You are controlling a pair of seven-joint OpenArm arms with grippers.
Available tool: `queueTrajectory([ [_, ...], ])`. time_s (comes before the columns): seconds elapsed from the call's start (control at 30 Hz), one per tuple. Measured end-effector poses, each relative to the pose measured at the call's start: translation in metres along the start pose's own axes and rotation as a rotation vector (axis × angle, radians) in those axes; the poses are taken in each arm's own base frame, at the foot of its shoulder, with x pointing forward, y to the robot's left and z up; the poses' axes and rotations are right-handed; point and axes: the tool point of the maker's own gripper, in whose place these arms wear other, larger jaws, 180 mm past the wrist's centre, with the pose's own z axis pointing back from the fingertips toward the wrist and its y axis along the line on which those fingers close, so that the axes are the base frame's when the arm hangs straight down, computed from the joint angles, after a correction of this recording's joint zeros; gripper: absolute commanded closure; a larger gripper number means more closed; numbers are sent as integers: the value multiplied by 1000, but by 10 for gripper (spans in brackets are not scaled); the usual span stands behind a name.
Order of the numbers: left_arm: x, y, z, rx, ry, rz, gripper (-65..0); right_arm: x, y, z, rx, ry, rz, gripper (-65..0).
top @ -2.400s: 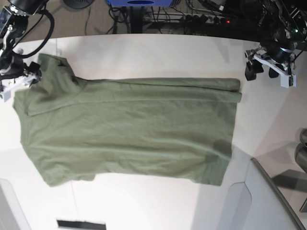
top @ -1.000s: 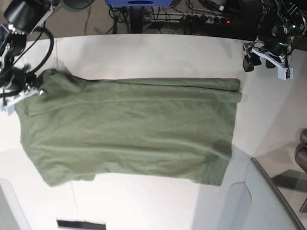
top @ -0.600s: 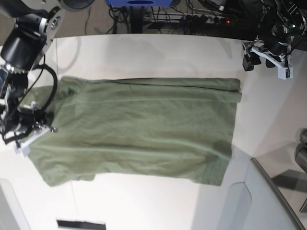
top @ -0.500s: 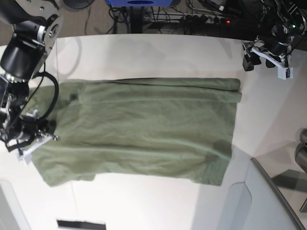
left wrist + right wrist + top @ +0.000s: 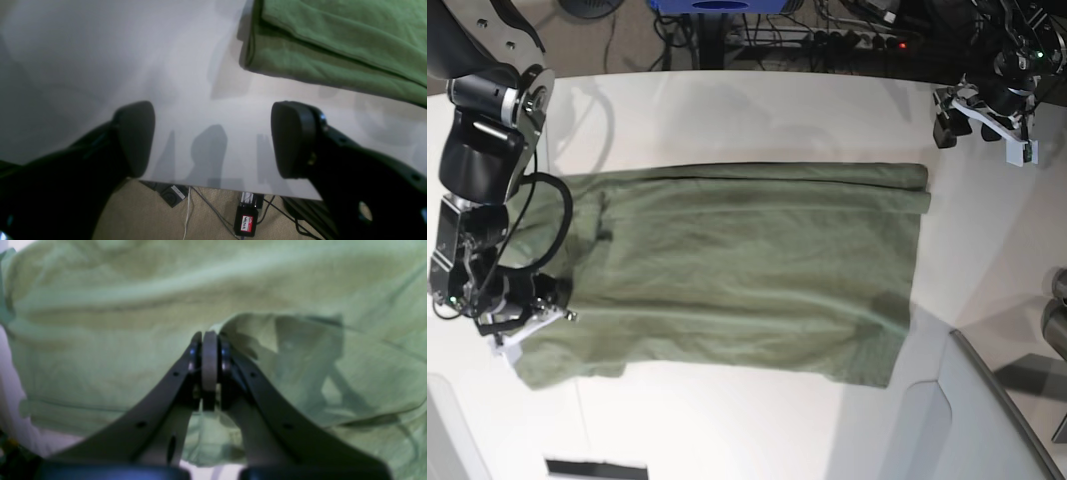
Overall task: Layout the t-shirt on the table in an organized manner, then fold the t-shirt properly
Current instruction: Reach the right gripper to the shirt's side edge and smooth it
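On the left of the base view my right end effector (image 5: 539, 310) sits low over the near-left part of the t-shirt (image 5: 747, 270), jaws pressed together. In the right wrist view that end effector (image 5: 209, 340) has its tips closed tight with a fold of olive cloth gathered just beside them; I cannot tell for certain whether cloth is pinched between them. The t-shirt lies spread across the middle of the white table (image 5: 727, 110), its left portion folded over onto the body, its long upper edge doubled into a narrow band running to the right. Further right, the hem end of the shirt stops short of the table's right side. At the far right, my left end effector (image 5: 982, 125) hangs above bare table, well apart from the cloth. In the left wrist view its jaws (image 5: 213, 140) stand wide apart with nothing between them, the t-shirt's folded corner (image 5: 333, 46) beyond.
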Motion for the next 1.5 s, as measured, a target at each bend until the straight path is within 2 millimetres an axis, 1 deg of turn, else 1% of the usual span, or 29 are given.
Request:
queueTrajectory([
  [0.1, 0, 0, 0, 0, 0, 0, -523, 10, -1, 1, -1, -49, -5, 0],
  [0.2, 0, 0, 0, 0, 0, 0, -523, 15, -2, 2, -1, -77, -6, 0],
  [0.43, 0, 0, 0, 0, 0, 0, -523, 17, -1, 3, -1, -88, -1, 0],
  [0.53, 0, 0, 0, -1, 0, 1, -523, 24, -1, 10, -7, -114, 10, 0],
  [0.67, 0, 0, 0, 0, 0, 1, -523, 23, 1, 18, -13, -86, 27, 0],
  [0.77, 0, 0, 0, 0, 1, 1, -523, 30, 3, 23, -13, -111, 37, 0],
  [0.97, 0, 0, 0, 0, 1, 1, -523, 30, 4, 23, -12, -112, 37, -3],
  [1.0, 0, 0, 0, 0, 1, 1, -523, 30, 4, 23, -12, -111, 37, -14],
  [1.03, 0, 0, 0, 0, 1, 1, -523, 30, 4, 23, -12, -111, 37, -38],
  [1.23, 0, 0, 0, 0, 1, 1, -523, 30, 4, 23, -12, -112, 37, -242],
  [1.27, 0, 0, 0, 0, 0, 1, -523, 30, 4, 23, -12, -112, 37, -260],
  [1.33, 0, 0, 0, 0, 1, 1, -523, 30, 3, 23, -13, -112, 37, -261],
  [1.4, 0, 0, 0, -1, 1, 1, -523, 35, 3, 31, -20, -142, 42, -237],
  [1.43, 0, 0, 0, -1, 0, 1, -523, 39, -1, 41, -20, -183, 24, -221],
  [1.47, 0, 0, 0, -1, 0, 1, -523, 44, -10, 55, -18, -234, -20, -210],
  [1.5, 0, 0, 0, 0, 1, 0, -523, 42, -28, 70, -45, -270, -76, -201],
])
